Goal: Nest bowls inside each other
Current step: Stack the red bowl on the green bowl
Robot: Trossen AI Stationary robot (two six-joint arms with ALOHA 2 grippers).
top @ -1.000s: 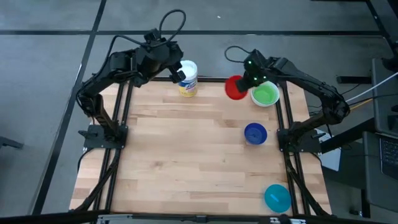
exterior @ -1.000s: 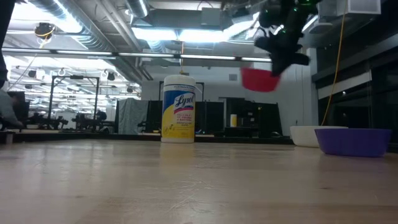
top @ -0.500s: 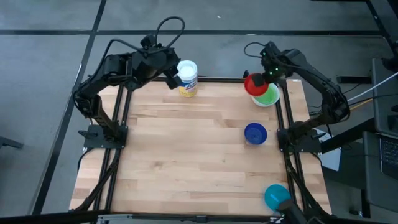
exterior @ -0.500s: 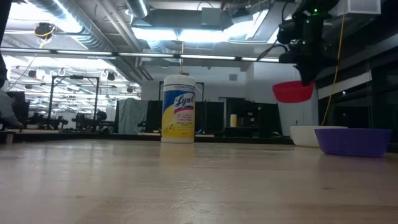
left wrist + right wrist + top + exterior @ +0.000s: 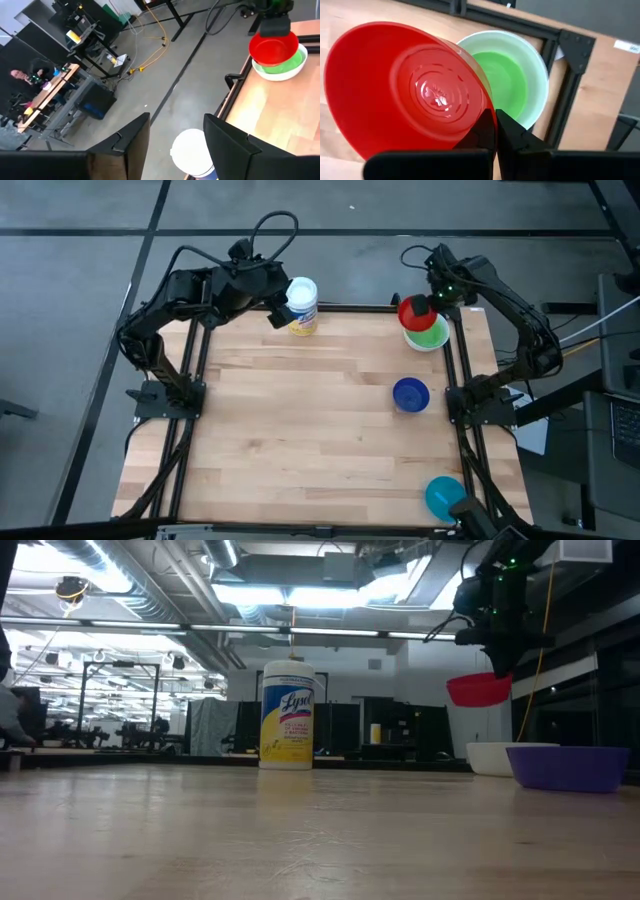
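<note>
At the far edge of the table (image 5: 300,420), a little left of centre, the left gripper (image 5: 278,313) hovers just beside the white canister (image 5: 301,305). Its jaws stand wide and hold nothing, with the canister's lid showing between the two fingers in the left wrist view. If that arm dips or swings, it could knock the canister over and send it rolling toward the bowls.

Toward the right, the dark blue bowl (image 5: 410,394) sits alone near the right edge. The teal bowl (image 5: 445,496) lies at the near right corner, well apart from the others.

At the far right corner, the right gripper (image 5: 437,297) is clamped tight on the rim of the red bowl (image 5: 414,312), which hangs in the air above the green bowl (image 5: 430,333). The green bowl already rests inside the white bowl (image 5: 540,80). The red bowl is pinched at one edge only and looks tilted in the right wrist view. Let go from this height or off-centre, it would likely catch on the rim below, sit crooked, or bounce out. The stack stands close to the table's frame, so a glancing push could slide it off the edge.
</note>
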